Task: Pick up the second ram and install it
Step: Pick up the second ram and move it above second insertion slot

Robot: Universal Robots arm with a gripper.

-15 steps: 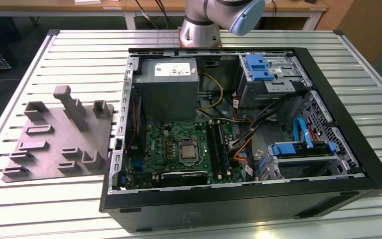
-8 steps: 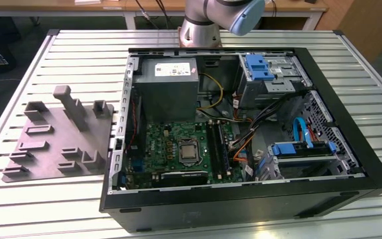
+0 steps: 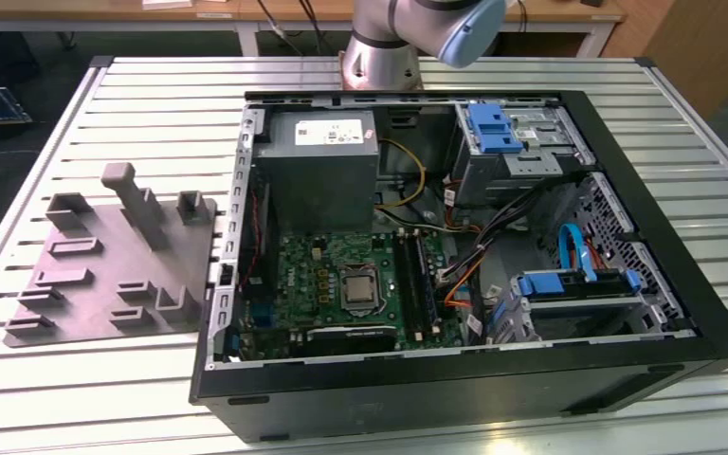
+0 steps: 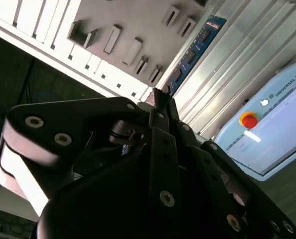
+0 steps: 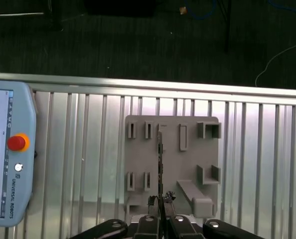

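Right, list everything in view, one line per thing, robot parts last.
computer case: one, black, open, on the table
motherboard: one, green, inside the case
power supply: one, grey, inside the case
drive caddies: two, blue, inside the case toward the exterior view's right
holder plate: one, grey, on the table at the exterior view's left of the case
teach pendant: one, pale blue with a red button, on the table
table: one, silver, slatted
second ram: one, dark, clamped in the gripper above the holder plate
arm: one, grey and blue, base behind the case
gripper: one, black, shut on the second ram
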